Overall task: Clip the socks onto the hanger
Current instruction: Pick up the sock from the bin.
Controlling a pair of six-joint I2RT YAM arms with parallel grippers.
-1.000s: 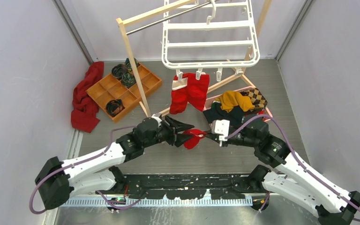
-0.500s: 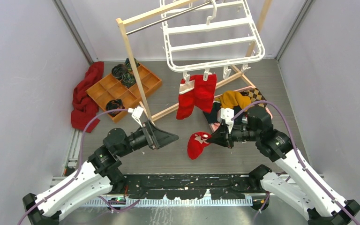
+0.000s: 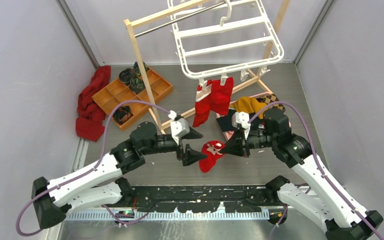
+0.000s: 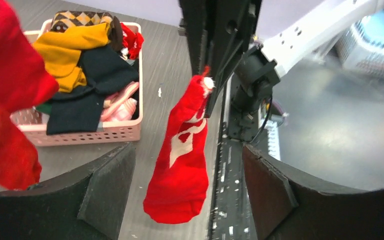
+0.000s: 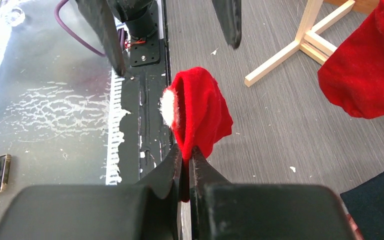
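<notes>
A small red sock (image 3: pixel 211 156) with a white pattern hangs above the floor, and my right gripper (image 3: pixel 226 148) is shut on its cuff. In the right wrist view the sock (image 5: pixel 200 112) rises from the closed right gripper (image 5: pixel 186 155). My left gripper (image 3: pixel 196 145) is open just left of the sock, not touching it. In the left wrist view the sock (image 4: pixel 185 165) hangs between and beyond the spread fingers (image 4: pixel 107 185) of the left gripper (image 4: pixel 187 195). The white hanger (image 3: pixel 225 37) hangs from the rack, with two red socks (image 3: pixel 212 100) clipped to its near edge.
A pink basket (image 3: pixel 286 120) of mustard, dark and checkered garments sits behind the right arm. A wooden compartment tray (image 3: pixel 130 92) with rolled socks and a dark red cloth (image 3: pixel 91 105) lie at the left. The wooden rack's post (image 3: pixel 142 65) stands behind the left gripper.
The left gripper let go of the sock, opened wide, pulled back to the left, then came back beside it. The right gripper kept its hold. The hanger and clipped socks swung right.
</notes>
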